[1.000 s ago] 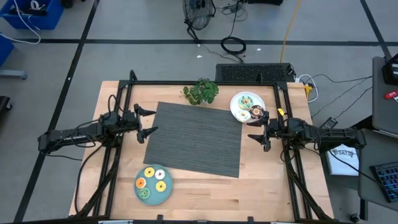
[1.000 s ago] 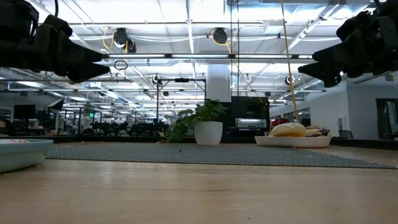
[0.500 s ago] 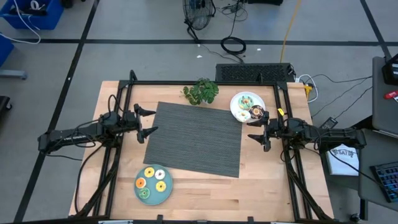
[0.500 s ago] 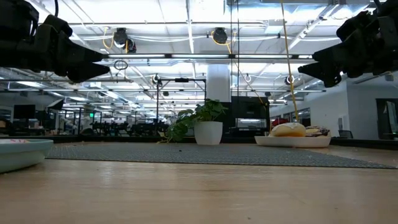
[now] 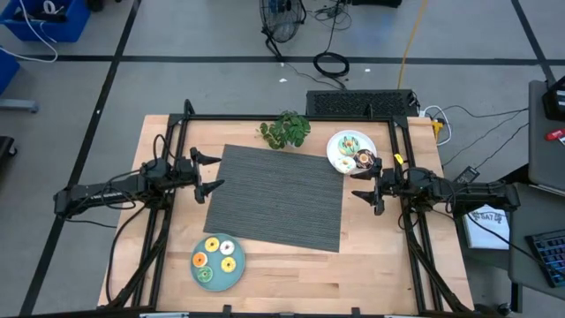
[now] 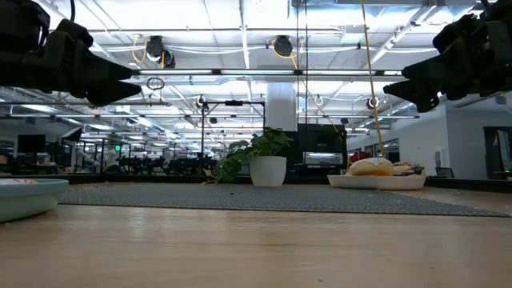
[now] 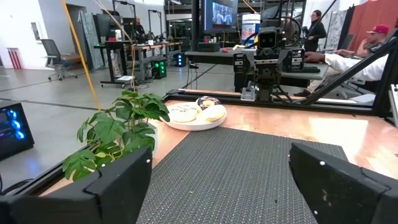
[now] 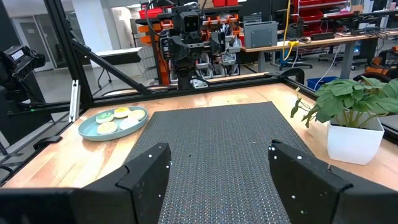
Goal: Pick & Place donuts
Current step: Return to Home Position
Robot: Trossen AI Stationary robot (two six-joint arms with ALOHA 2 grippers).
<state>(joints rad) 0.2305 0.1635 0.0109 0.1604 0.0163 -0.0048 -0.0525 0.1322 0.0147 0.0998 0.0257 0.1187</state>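
Note:
Several donuts (image 5: 218, 255) with yellow, orange, white and green icing lie on a teal plate (image 5: 205, 283) near the table's front left. More donuts (image 5: 354, 152) lie on a white plate (image 5: 336, 162) at the far right, seen also in the left wrist view (image 7: 198, 112). My left gripper (image 5: 209, 172) hovers open at the left edge of the grey mat (image 5: 278, 194), pointing level toward the right. My right gripper (image 5: 368, 185) hovers open at the mat's right edge, facing left, just in front of the white plate. Neither holds anything.
A potted leafy plant (image 5: 285, 129) stands at the mat's far edge. Black frame rails (image 5: 168, 168) run along both table sides. The teal plate with donuts (image 8: 112, 120) shows in the right wrist view. People sit at desks beyond the table (image 7: 367, 46).

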